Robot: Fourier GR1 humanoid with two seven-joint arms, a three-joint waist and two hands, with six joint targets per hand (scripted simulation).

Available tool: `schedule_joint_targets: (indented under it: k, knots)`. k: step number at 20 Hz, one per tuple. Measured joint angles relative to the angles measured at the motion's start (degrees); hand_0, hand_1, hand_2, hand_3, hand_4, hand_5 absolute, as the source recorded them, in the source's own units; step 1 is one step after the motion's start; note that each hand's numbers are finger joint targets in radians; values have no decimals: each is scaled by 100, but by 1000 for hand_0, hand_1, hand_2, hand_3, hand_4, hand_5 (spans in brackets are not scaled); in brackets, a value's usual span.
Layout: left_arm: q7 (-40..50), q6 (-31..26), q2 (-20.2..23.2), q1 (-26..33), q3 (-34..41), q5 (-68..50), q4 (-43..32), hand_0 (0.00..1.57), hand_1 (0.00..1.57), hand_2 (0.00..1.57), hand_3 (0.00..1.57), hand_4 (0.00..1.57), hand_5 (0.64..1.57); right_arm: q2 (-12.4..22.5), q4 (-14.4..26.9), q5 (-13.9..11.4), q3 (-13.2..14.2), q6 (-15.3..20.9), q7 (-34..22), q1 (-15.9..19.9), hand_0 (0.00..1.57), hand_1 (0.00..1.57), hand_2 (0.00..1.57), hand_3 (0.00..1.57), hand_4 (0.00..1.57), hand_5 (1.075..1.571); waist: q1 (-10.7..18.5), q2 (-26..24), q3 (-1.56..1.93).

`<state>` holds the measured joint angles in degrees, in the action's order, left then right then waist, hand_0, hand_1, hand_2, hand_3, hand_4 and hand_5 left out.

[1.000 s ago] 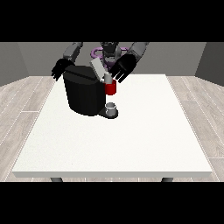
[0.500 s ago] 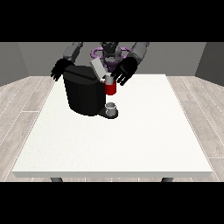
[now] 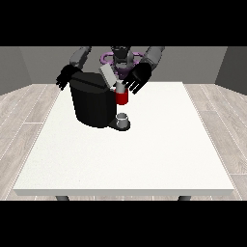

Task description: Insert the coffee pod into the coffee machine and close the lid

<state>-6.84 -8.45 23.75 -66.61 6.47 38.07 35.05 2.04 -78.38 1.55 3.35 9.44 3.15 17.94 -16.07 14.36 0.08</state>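
Observation:
A black coffee machine (image 3: pixel 92 102) stands on the far left part of the white table (image 3: pixel 125 154). Its grey lid (image 3: pixel 107 75) is raised and tilted above the red brew head (image 3: pixel 122 97). A small pale pod (image 3: pixel 120 87) sits on top of the red head. A grey cup (image 3: pixel 123 120) rests on the machine's base below. The hand at the view's right (image 3: pixel 136 78) hovers beside the lid and just above the red head, fingers spread. The hand at the view's left (image 3: pixel 66 77) hangs behind the machine's far corner, fingers relaxed.
The table stretches wide toward the camera and to the right of the machine. A purple ring-shaped part (image 3: pixel 108 58) shows behind the robot's torso. Wooden floor surrounds the table.
The hand at the view's right has hardly moved. The other hand has hardly moved.

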Motion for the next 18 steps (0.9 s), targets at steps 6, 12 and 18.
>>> schedule_joint_targets:
  k: [6,12,18]
  knots:
    - [-46,-51,105,-97,-3,71,-5,1051,1051,1118,953,365,1571,10,-19,11,5,40,90,116,0,0,0,0,434,1571,-2,114,-1]
    - [-112,-54,152,-72,-22,148,-25,1018,1018,1086,904,369,1571,-31,-52,20,-37,44,72,71,0,0,0,0,470,1571,-3,61,-4]
    - [-377,-93,185,40,-229,347,97,0,0,0,0,0,1571,39,73,78,89,23,184,57,0,0,0,0,435,1571,97,79,6]
